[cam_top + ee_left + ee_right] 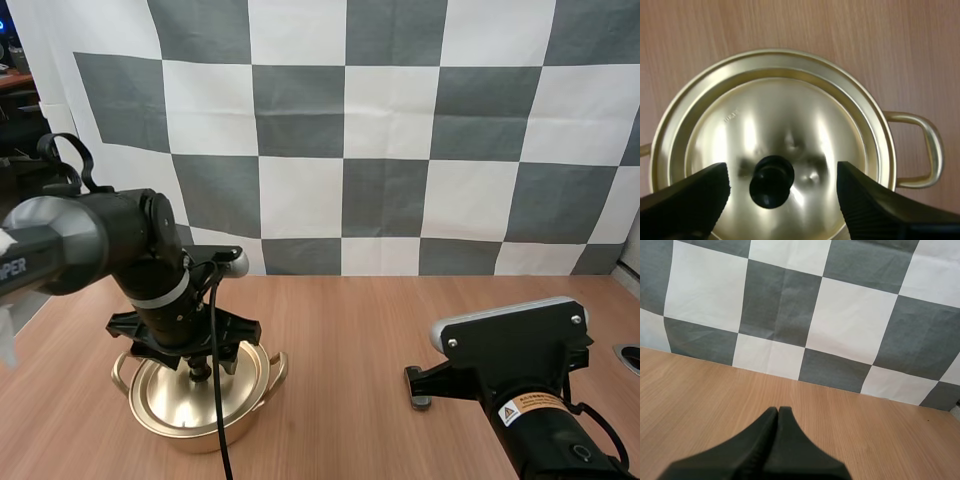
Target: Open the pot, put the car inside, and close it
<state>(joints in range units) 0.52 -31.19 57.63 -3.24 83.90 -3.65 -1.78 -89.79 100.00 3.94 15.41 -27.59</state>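
A gold pot (262, 385) with two loop handles stands on the wooden table at the front left, and its gold lid (170, 400) sits on it. In the left wrist view the lid (790, 115) carries a black knob (771, 181) at its centre. My left gripper (200, 375) hangs straight down over the lid and is open (782, 175), one finger on each side of the knob and neither touching it. My right gripper (418, 388) is held well above the table at the front right, shut on nothing, its fingers (777, 440) lying together as one dark wedge.
Bare wooden table (360, 330) stretches between the pot and my right arm. One pot handle (930, 150) sticks out sideways past the rim. A small round ring (630, 358) lies at the table's right edge.
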